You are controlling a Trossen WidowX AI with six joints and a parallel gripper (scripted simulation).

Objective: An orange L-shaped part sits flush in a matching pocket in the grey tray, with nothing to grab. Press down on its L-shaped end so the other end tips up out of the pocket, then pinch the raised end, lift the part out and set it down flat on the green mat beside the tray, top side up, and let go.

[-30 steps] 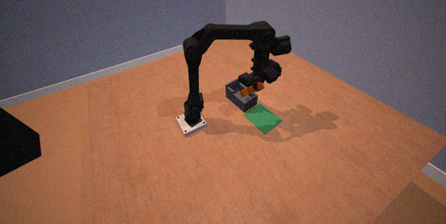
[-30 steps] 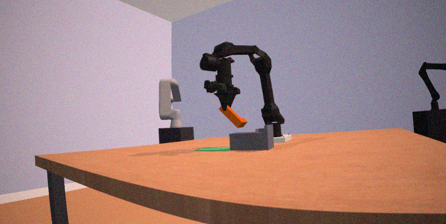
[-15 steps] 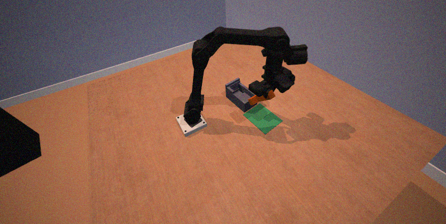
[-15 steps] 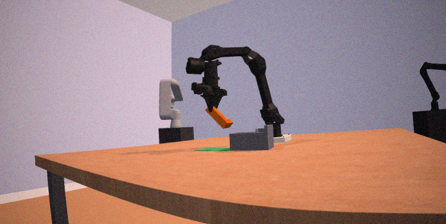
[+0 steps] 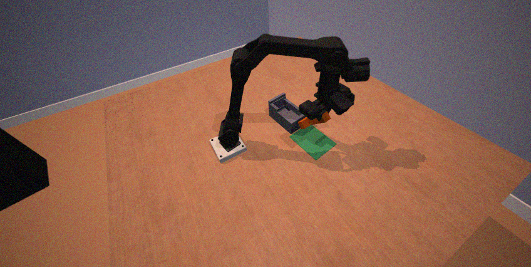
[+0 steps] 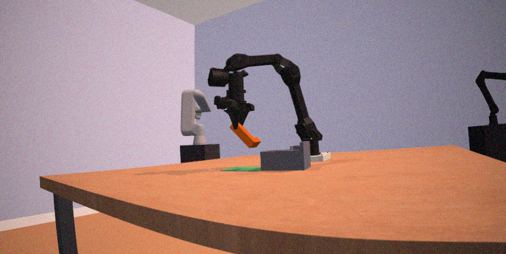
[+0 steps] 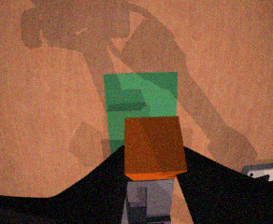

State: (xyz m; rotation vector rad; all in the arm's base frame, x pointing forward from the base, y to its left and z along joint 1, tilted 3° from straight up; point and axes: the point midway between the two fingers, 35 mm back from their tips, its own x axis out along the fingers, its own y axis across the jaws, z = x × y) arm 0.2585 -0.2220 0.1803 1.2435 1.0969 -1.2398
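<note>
the gripper (image 6: 235, 122) is closed on the upper end of the orange l-shaped part (image 6: 245, 135), its fingers held partly apart by the part's width. the part hangs tilted, its free end lower and pointing toward the grey tray (image 6: 284, 159), clear of the table (image 6: 355, 187) in the exterior view. in the wrist view the orange part (image 7: 154, 147) fills the gap between the 2 dark fingers, with the tray (image 7: 148, 208) showing beneath it and the green mat (image 7: 139, 103) further out. in the top view the gripper (image 5: 314, 113) and part (image 5: 312, 120) sit over the near end of the tray (image 5: 285, 111), at the edge of the mat (image 5: 312, 141). the pocket in the tray looks vacated. the mat lies flat on the table, just beside the tray. the arm's white base plate (image 5: 227, 148) stands near the tray on the other side. arm shadows fall across the mat and the table beyond it.
</note>
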